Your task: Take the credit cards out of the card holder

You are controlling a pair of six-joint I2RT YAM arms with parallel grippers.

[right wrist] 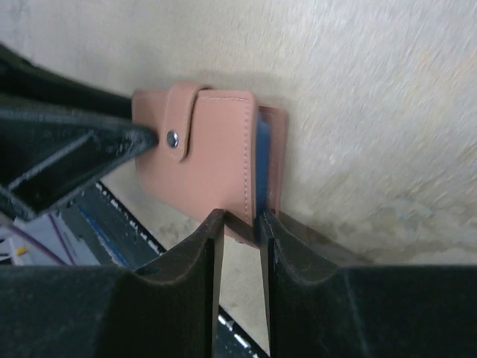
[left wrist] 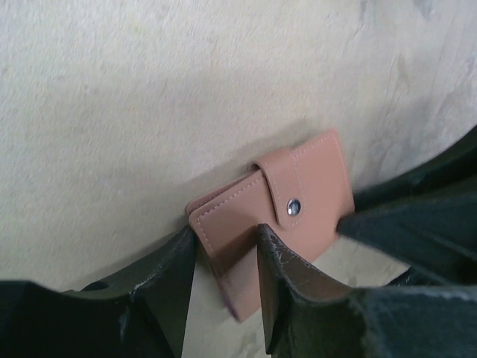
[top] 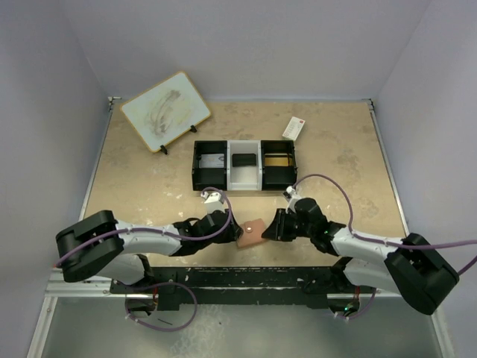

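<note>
The left arm (top: 149, 236) and the right arm (top: 369, 242) are white tubes with big black joints. A thin purple cable (top: 328, 179) loops along each one. The left gripper (left wrist: 227, 242) and the right gripper (right wrist: 238, 224) have thick black fingers (right wrist: 186, 276), a bit scuffed at the edges.

beige table (top: 134, 186) w/ 3-part tray (top: 196, 168), small whiteboard (top: 165, 110) & white packet (top: 294, 128).

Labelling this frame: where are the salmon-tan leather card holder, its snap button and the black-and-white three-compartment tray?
salmon-tan leather card holder (left wrist: 232, 221), left wrist view, front panel.
silvery snap button (left wrist: 294, 206), left wrist view, its centre.
black-and-white three-compartment tray (top: 210, 181), top external view, near wall.
</note>
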